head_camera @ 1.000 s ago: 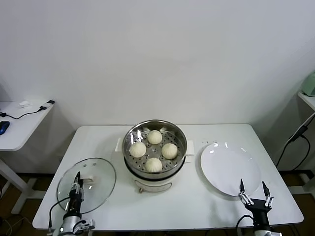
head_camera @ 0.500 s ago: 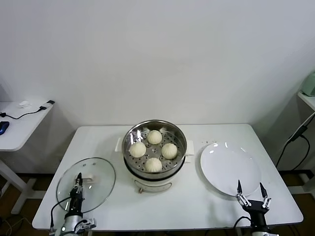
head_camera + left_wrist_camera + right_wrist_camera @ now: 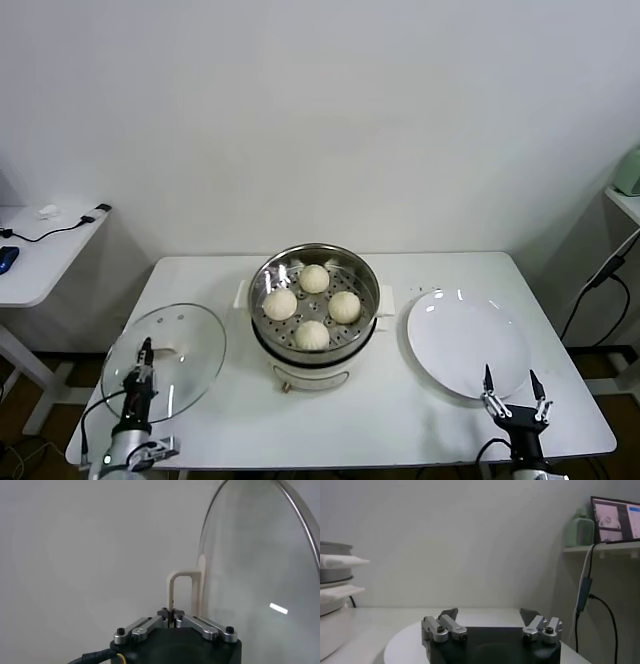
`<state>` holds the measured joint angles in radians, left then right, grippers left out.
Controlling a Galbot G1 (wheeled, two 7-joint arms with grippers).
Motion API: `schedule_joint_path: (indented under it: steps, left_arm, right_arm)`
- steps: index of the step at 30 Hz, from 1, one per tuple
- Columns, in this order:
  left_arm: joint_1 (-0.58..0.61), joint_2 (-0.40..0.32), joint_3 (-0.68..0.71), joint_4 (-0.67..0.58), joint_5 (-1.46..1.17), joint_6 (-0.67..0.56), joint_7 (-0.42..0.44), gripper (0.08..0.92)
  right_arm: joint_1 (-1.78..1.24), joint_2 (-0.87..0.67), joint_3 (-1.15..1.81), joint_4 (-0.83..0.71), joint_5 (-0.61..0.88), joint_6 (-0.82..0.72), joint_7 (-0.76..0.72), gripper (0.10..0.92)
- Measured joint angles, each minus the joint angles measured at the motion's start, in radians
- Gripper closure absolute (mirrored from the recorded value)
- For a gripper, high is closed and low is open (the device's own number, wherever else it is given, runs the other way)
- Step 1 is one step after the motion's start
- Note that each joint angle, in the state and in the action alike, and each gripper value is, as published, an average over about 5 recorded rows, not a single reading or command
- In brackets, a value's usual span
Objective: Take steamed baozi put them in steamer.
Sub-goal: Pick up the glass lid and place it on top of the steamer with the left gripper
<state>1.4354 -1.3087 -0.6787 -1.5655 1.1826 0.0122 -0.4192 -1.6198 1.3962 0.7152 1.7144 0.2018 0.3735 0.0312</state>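
Observation:
The steamer (image 3: 262, 305) stands at the middle of the white table with several steamed baozi (image 3: 313, 334) on its perforated tray. At the table's front left my left gripper (image 3: 146, 350) is shut on the cream loop handle (image 3: 182, 586) of the round glass lid (image 3: 185, 345), which is tilted up off the table. In the left wrist view the gripper (image 3: 171, 614) pinches that handle, with the lid's glass (image 3: 260, 580) right beside it. My right gripper (image 3: 510, 380) stands open and empty at the front edge of the white plate (image 3: 465, 340); its wrist view shows the gripper (image 3: 490, 614) with nothing between the jaws.
The steamer's side (image 3: 332, 562) shows far off in the right wrist view. A side table (image 3: 40, 255) with cables stands to the left. A shelf (image 3: 625, 200) and a hanging cable (image 3: 600, 275) are at the right.
My left gripper closed on the lid's handle, then lifted the glass lid, tilting it and carrying it a little to the left. The right gripper barely moved.

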Motion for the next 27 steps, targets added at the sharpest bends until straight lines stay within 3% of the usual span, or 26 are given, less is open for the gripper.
schedule_joint_path:
  steps: [15, 22, 27]
  left_arm:
    - [-0.022, 0.179, 0.014, -0.37, -0.16, 0.215, 0.338, 0.867]
    - [-0.075, 0.198, 0.091, -0.498, -0.141, 0.33, 0.46, 0.867]
    - [-0.124, 0.175, 0.197, -0.544, -0.067, 0.404, 0.526, 0.867]
  right_arm:
    - [-0.003, 0.008, 0.013, 0.03, -0.031, -0.035, 0.017, 0.203]
    - [-0.001, 0.012, 0.006, 0.041, -0.051, -0.048, 0.017, 0.203]
    - [0.005, 0.018, -0.004, 0.044, -0.069, -0.057, 0.018, 0.203]
